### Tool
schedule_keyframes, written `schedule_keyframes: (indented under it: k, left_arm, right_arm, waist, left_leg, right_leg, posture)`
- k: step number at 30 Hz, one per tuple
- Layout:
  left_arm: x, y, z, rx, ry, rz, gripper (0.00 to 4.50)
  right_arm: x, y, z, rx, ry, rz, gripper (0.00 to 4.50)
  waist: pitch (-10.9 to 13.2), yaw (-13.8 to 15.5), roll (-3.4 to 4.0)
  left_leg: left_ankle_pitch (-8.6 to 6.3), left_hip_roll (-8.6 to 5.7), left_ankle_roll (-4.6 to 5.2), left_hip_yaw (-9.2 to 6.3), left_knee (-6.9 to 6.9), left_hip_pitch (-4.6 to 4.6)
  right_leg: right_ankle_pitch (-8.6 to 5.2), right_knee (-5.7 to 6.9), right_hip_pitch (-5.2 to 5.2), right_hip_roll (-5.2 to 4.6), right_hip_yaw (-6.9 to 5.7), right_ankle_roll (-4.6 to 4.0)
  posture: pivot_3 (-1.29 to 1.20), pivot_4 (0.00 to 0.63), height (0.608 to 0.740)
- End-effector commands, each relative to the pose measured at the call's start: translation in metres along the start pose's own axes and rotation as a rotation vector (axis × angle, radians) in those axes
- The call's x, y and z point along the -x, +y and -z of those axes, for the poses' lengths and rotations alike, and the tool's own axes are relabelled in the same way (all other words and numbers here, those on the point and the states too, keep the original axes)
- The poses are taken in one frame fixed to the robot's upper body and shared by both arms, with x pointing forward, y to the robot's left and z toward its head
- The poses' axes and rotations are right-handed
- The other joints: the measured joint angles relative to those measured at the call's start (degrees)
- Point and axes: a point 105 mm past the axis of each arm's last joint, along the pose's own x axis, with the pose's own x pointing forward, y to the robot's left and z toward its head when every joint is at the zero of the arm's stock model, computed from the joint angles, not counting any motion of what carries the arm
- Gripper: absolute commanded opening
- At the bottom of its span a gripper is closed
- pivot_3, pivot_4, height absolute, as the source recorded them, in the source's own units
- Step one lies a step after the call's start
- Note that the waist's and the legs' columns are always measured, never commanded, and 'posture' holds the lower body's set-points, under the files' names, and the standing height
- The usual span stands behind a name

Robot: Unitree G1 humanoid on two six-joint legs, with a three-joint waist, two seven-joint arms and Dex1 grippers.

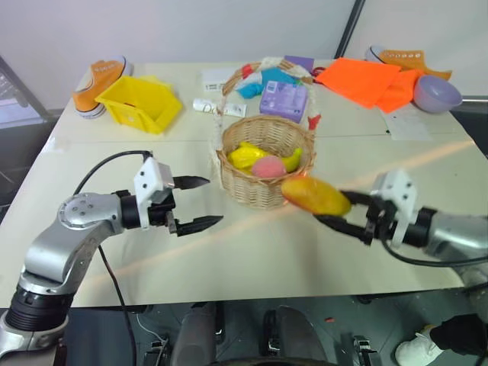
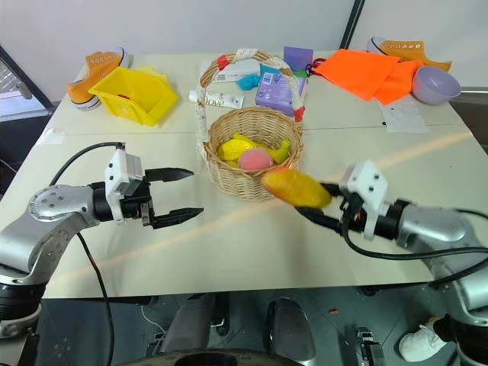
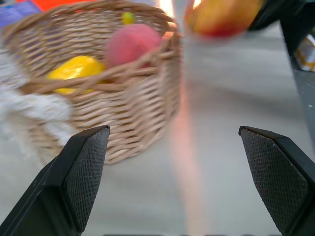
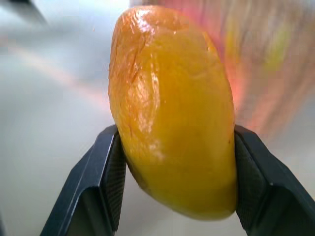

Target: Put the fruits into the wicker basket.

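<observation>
Left eye view: the basket (image 1: 267,164) sits at frame centre on the table (image 1: 229,252). A peach (image 1: 267,167) and yellow fruit lie inside it. The right gripper (image 1: 341,211), lower right, pinches the mango (image 1: 315,195), which hangs above the table just beside the basket's right wall, not yet over the rim. The left gripper (image 1: 197,204), lower left, is spread and empty, near the basket's left side.

Right eye view: same layout. A yellow bin (image 2: 133,95) stands at upper left, a purple bowl (image 2: 435,82) at upper right, well apart from the work.

Left wrist view: both fingers stand wide apart with nothing between them; the basket and peach fill the upper left.

Right wrist view: the two pads clamp the mango across its near half, the long axis running upward past the fingers.

Assessment: the mango looks smooth, glossy and rigid, probably light. A glossy curved skin may slip or pivot between flat pads; a mid-body hold across the short axis is the soundest. The basket seems light and could shift if bumped.
</observation>
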Motion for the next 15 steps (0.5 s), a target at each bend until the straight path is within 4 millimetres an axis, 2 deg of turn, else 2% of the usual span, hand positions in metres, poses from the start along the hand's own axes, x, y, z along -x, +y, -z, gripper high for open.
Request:
schedule_keyframes:
  k: [1,5,9,12,15]
  left_arm:
    - [0.001,0.002,-0.010,-0.047,-0.030,-0.017,4.50]
    - [-0.002,0.001,-0.013,-0.048,-0.051,-0.024,4.50]
    - [-0.007,-0.003,-0.015,-0.047,-0.066,-0.020,4.50]
    - [-0.010,-0.006,-0.018,-0.046,-0.079,-0.018,4.50]
    - [-0.012,-0.009,-0.020,-0.047,-0.089,-0.017,4.50]
  right_arm:
    - [-0.021,-0.013,-0.001,0.020,0.027,0.077,2.68]
    - [-0.046,-0.018,-0.005,0.069,0.054,0.070,2.68]
    - [-0.071,-0.042,-0.004,0.055,0.065,0.185,2.68]
    - [-0.085,-0.051,-0.004,0.031,0.062,0.217,2.68]
    - [-0.087,-0.049,-0.010,0.045,0.037,0.204,3.64]
  waist:
    - [0.0,0.1,-0.02]
    - [0.0,0.6,-0.01]
    - [0.0,0.5,-0.02]
    - [0.0,0.3,-0.02]
    - [0.0,0.6,-0.01]
  left_leg:
    - [0.00,0.00,0.00,0.00,-0.01,0.00]
    - [0.02,-0.07,-0.02,0.05,0.00,-0.11]
    - [0.16,-0.08,-0.25,0.11,0.00,-0.13]
    - [0.20,-0.08,-0.30,0.13,0.01,-0.11]
    - [0.20,-0.08,-0.30,0.13,0.00,-0.12]
  right_leg:
    - [0.00,-0.01,0.00,-0.01,0.00,0.00]
    - [0.00,-0.01,-0.09,-0.08,0.00,-0.01]
    - [0.00,-0.02,-0.10,-0.08,0.00,0.01]
    - [0.01,0.03,-0.09,-0.06,0.00,0.01]
    - [0.01,0.03,-0.10,-0.05,0.00,0.01]
  posture:
    - [0.00,0.150,0.723]
    - [0.00,0.150,0.723]
    - [0.00,0.150,0.723]
    - [0.00,0.150,0.723]
    - [0.00,0.150,0.723]
